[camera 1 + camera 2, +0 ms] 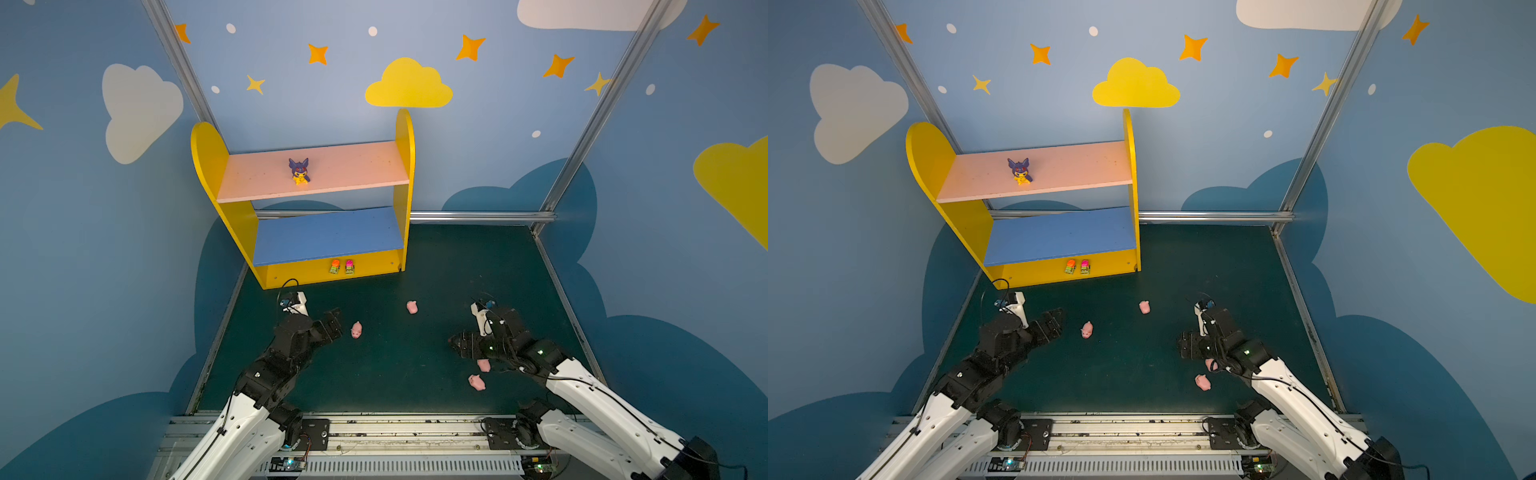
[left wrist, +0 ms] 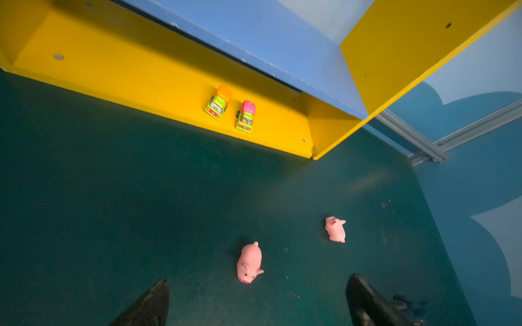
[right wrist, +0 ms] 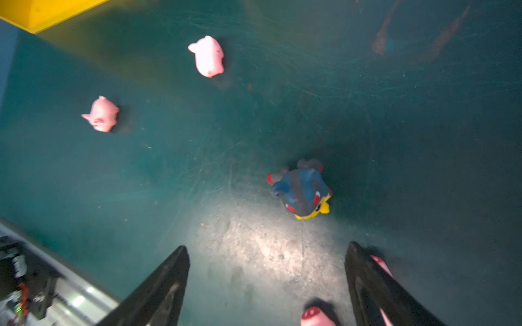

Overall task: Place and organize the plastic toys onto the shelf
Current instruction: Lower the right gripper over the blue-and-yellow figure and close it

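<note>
Four pink plastic pigs (image 1: pixel 356 330) lie on the green mat (image 1: pixel 399 374), one half hidden under the right gripper (image 3: pixel 267 246), which gapes wide near a blue-hooded yellow figurine (image 3: pixel 302 190) hidden in both top views; the left gripper (image 2: pixel 258 278) gapes empty. Two yellow-green cars (image 2: pixel 216 104) and a purple-hooded figurine (image 1: pixel 299 171) occupy the yellow two-tier shelf (image 1: pixel 208 166).

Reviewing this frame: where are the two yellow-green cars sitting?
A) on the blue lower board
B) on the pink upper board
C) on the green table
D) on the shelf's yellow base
D: the left wrist view shows the orange-topped car and the pink-topped car side by side on the yellow base, beneath the blue board.
</note>
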Action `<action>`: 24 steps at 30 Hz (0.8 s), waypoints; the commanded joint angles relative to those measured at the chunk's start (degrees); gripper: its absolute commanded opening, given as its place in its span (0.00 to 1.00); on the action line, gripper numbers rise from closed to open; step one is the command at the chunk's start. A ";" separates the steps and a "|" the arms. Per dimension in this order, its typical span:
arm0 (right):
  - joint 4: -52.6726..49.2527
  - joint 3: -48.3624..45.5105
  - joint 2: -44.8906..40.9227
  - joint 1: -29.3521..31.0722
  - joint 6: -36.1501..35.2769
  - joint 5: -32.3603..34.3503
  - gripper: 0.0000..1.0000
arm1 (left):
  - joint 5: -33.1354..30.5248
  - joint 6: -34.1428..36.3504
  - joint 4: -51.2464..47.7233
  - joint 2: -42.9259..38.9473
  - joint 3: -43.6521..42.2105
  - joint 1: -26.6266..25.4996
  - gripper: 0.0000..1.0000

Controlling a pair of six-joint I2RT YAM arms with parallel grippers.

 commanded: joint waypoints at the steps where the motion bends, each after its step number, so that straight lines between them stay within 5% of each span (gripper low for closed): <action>1: 4.37 -0.88 1.94 0.24 -1.08 2.45 0.84 | -1.96 -0.43 3.48 1.80 -2.00 -2.55 0.97; 19: 8.31 1.83 12.26 -3.00 -8.50 2.88 0.76 | 0.42 3.22 14.40 9.54 -6.07 -8.53 0.99; 24: 7.86 2.88 13.82 -3.28 -8.90 2.20 0.63 | 0.05 3.50 15.02 12.44 -5.30 -9.39 0.99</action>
